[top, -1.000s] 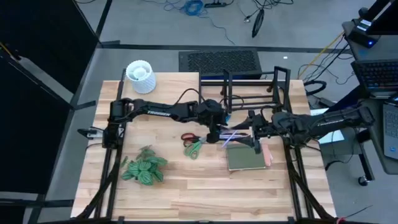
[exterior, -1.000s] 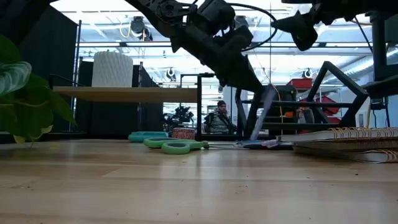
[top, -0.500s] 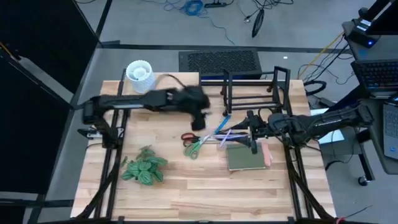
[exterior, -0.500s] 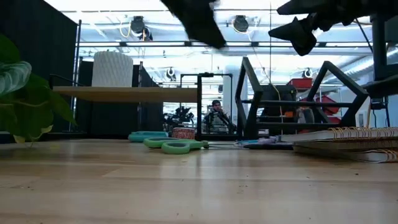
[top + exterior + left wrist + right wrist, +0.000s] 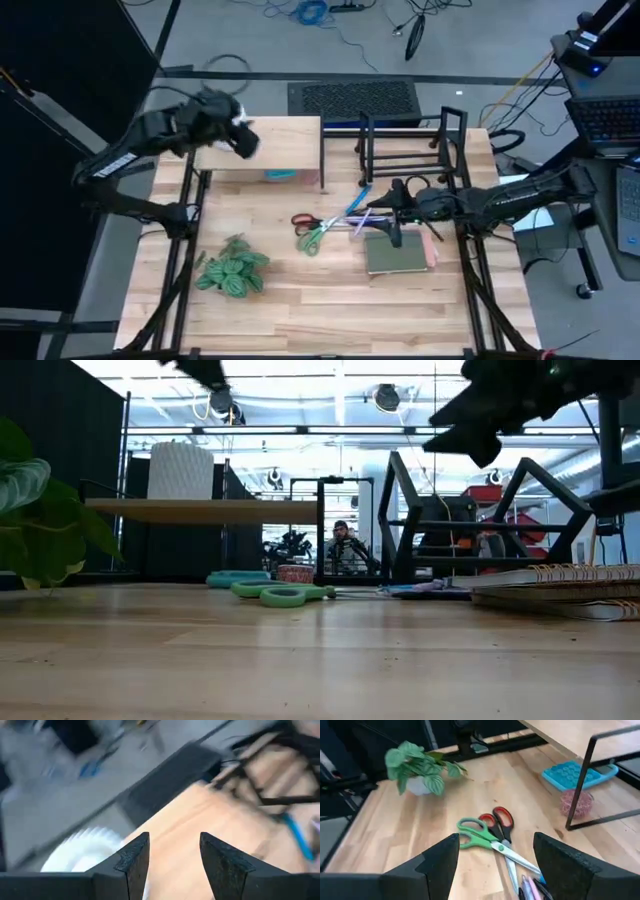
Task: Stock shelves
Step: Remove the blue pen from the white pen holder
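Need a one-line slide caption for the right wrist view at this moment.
Right gripper open above green scissors and red scissors, potted plant beyond, blue tray under the wooden shelf.

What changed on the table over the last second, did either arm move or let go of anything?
The left gripper let go of the pens at mid-table, then swung away to the far left corner, now open above the white vase on the wooden shelf. The right gripper eased slightly left, open over the pens. The scissors, notebook, plant and black wire rack stayed put.
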Controlling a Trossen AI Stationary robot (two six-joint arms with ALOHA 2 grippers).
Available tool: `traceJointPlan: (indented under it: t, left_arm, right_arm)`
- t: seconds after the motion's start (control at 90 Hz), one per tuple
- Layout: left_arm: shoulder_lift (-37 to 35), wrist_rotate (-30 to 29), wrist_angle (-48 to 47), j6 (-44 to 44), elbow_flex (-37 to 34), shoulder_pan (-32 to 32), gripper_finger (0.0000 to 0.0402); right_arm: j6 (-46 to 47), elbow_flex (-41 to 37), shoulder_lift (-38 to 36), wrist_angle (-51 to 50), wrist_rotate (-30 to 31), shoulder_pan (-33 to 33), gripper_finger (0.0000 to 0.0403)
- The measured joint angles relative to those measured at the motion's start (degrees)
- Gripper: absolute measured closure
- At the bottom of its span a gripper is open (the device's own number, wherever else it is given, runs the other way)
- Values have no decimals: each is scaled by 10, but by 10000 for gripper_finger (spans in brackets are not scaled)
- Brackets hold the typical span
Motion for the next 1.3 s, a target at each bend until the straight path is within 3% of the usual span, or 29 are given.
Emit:
traceJointPlan:
  t: [0.4, 1.3]
  left_arm:
    - [29, 52, -139, -74, -1, 124, 242]
    - [75, 56, -160, -73, 1, 161, 242]
  right_arm:
    - [63, 0, 102, 28, -7, -11, 163]
    - [84, 0, 133, 36, -18, -11, 163]
